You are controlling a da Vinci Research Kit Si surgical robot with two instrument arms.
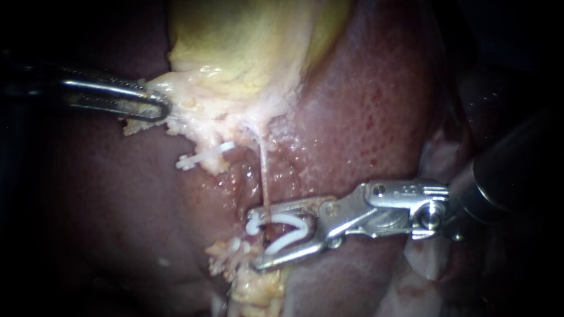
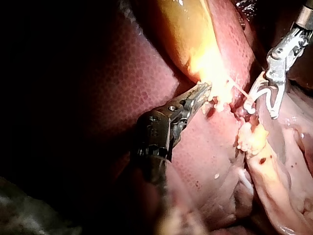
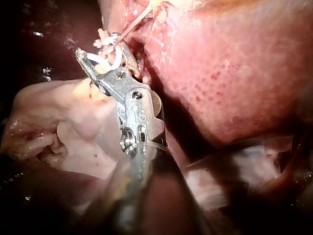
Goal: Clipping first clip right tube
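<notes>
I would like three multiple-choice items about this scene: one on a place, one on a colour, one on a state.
1. Where is the thin tube relative to the clip?
A) far to one side of it
B) between its arms
C) hidden behind it

2. The clip's colour is:
A) white
B) black
C) blue

3. The end effector of the left instrument is:
A) wide open
B) carrying a clip
C) shut on pale tissue

Key:
1 B: the tube runs down into the clip, which the right instrument carries.
2 A: it shows white against the metal.
3 C: it pinches tissue at the edge of the gallbladder.
</notes>
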